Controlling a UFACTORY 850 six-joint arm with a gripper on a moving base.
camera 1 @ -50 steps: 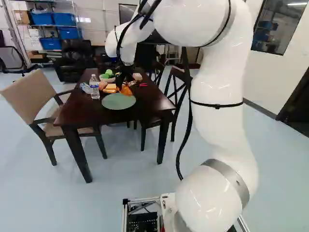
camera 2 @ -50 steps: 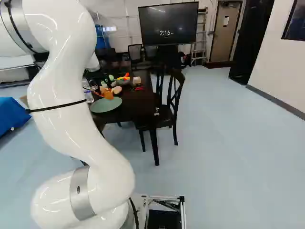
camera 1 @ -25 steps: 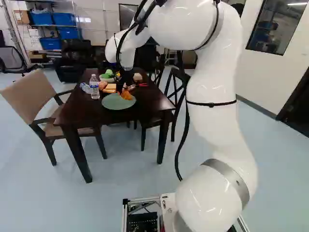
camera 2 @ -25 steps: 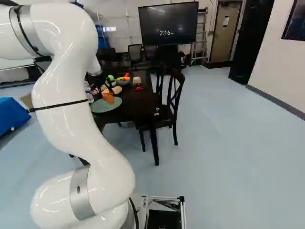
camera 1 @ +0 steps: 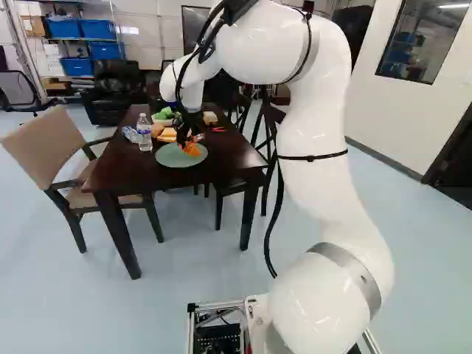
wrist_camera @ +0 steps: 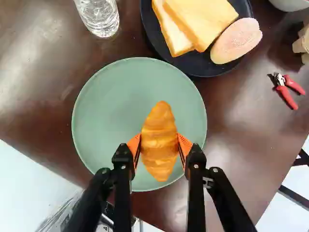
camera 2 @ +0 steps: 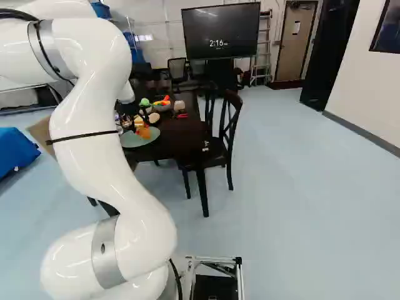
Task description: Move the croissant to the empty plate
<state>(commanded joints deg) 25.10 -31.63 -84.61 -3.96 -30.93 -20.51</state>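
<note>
At the table, my gripper (camera 1: 186, 139) points down at the green plate (camera 1: 171, 158) in the left base view. Seen from the wrist, the gripper (wrist_camera: 160, 145) is shut on the croissant (wrist_camera: 160, 140), an orange pad pressing each side of its middle. The croissant is over the green plate (wrist_camera: 106, 111), toward the plate's edge nearest the gripper. Apart from the croissant, the plate bears nothing. Whether the croissant touches the plate I cannot tell.
A dark plate (wrist_camera: 207, 71) with bread slices (wrist_camera: 195, 19) and a pinkish oval piece (wrist_camera: 236, 41) stands beside the green plate. Near them are a water bottle (camera 1: 144, 133) and red-handled pliers (wrist_camera: 287, 92). Chairs (camera 1: 55, 147) stand around the dark table (camera 1: 221, 166).
The arm has shifted leftward in the left base view, and the held croissant has come down lower over the green plate. The base has not moved.
</note>
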